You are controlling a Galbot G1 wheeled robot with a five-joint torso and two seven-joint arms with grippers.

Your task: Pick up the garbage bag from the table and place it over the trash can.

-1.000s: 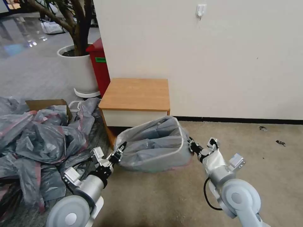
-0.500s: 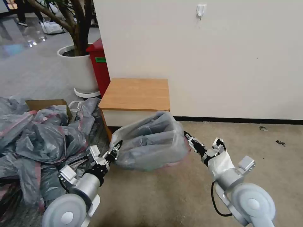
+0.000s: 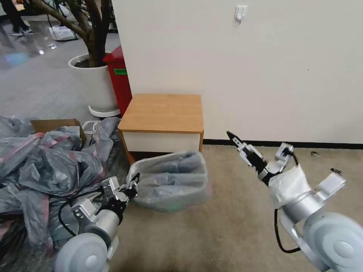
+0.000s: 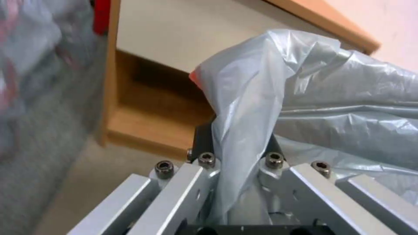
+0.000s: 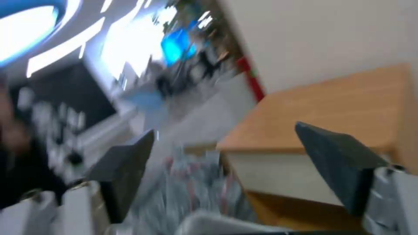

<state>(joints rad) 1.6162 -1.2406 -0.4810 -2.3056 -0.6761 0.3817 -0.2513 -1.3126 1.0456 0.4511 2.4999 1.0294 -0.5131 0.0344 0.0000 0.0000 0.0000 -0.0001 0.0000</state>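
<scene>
The translucent grey garbage bag (image 3: 170,177) lies draped over the trash can (image 3: 172,206) on the carpet in front of the table (image 3: 162,111); the bin's boxy shape shows through the plastic. My left gripper (image 3: 134,182) is at the bag's left rim, shut on a fold of it. In the left wrist view the plastic (image 4: 279,94) runs between the fingers of the left gripper (image 4: 237,145). My right gripper (image 3: 235,140) hangs in the air to the right of the bag and above it, near the table's right corner. In the right wrist view the right gripper (image 5: 224,133) stands open with nothing in it.
A big heap of grey-and-pink bags (image 3: 45,166) with a cardboard box (image 3: 56,124) lies on the left. A red bin (image 3: 119,77) and a white planter pot (image 3: 94,85) stand behind the table. The wall (image 3: 264,75) runs behind, with bare carpet (image 3: 234,226) on the right.
My right gripper let go of the bag's right rim, opened and rose up and to the right. The bag sank lower over the bin. The left gripper shifted slightly left, still holding.
</scene>
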